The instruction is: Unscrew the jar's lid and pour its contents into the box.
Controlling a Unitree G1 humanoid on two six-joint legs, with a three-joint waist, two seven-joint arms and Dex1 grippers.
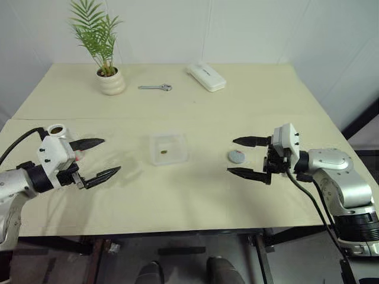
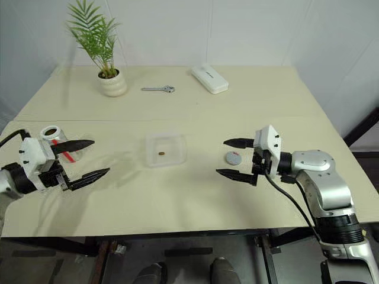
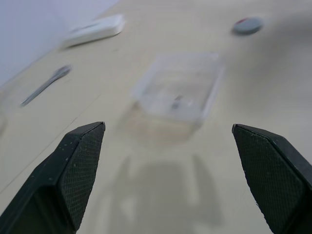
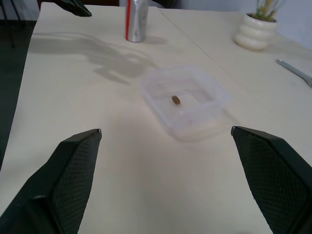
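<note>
Pale worktop [image 2: 177,195] carries the box [image 2: 165,148] at its middle, one brownish bit [image 2: 161,154] lying inside. Left of the box stands the jar [image 2: 54,137], right of it lies the lid [image 2: 233,158]. Left tool [image 2: 89,160] and right tool [image 2: 232,158] flank the box, both spread and empty.

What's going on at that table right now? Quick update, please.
Left gripper and right gripper open, empty. Small brownish bit lies in clear plastic tray; silver jar with red mark stands upright, flat grey lid off on table. Nothing in the way.

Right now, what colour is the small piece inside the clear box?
Brownish-yellow; the contents in the box show best in the right wrist view.
</note>
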